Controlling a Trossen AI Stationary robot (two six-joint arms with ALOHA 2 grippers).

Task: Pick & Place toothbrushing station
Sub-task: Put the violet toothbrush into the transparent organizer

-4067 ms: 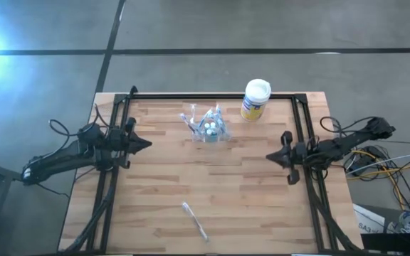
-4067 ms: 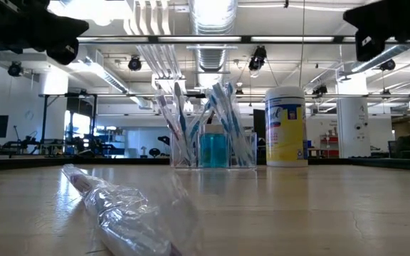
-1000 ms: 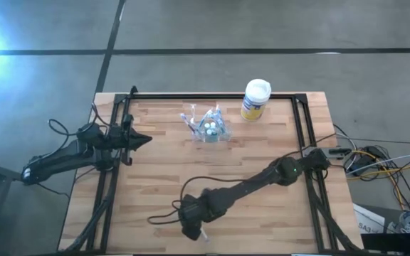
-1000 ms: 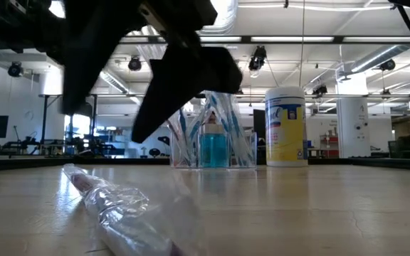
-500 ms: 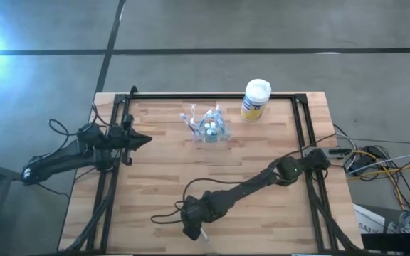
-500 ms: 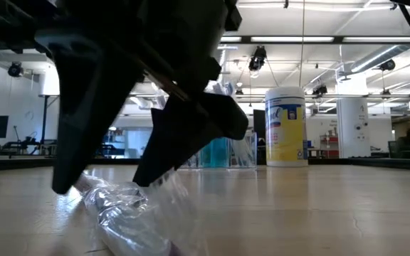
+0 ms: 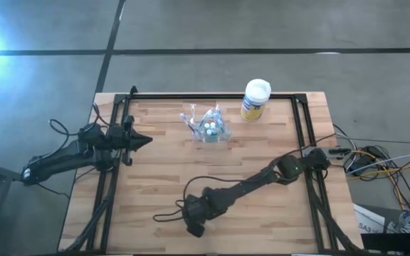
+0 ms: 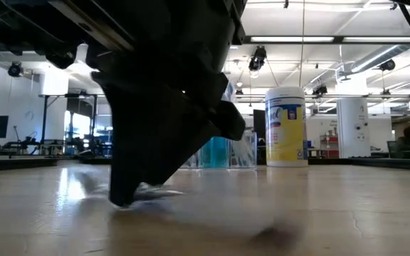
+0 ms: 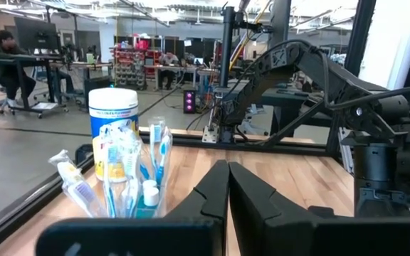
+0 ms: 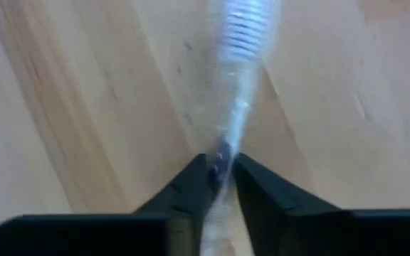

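The right gripper [image 10: 221, 169] has dropped to the wooden table [image 7: 262, 149] and narrowed its fingers onto the clear-wrapped toothbrush [image 10: 232, 107] near the front edge, well apart from the see-through plastic cup [image 7: 208, 128]; lifting comes next.

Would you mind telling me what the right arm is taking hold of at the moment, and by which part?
The right gripper is closing its jaws on the plastic-wrapped toothbrush lying on the table, taking the handle with the bristle end poking beyond.

Right pincer [image 7: 194, 228] down at table, closing; left pincer [image 7: 146, 141] closed, parked.
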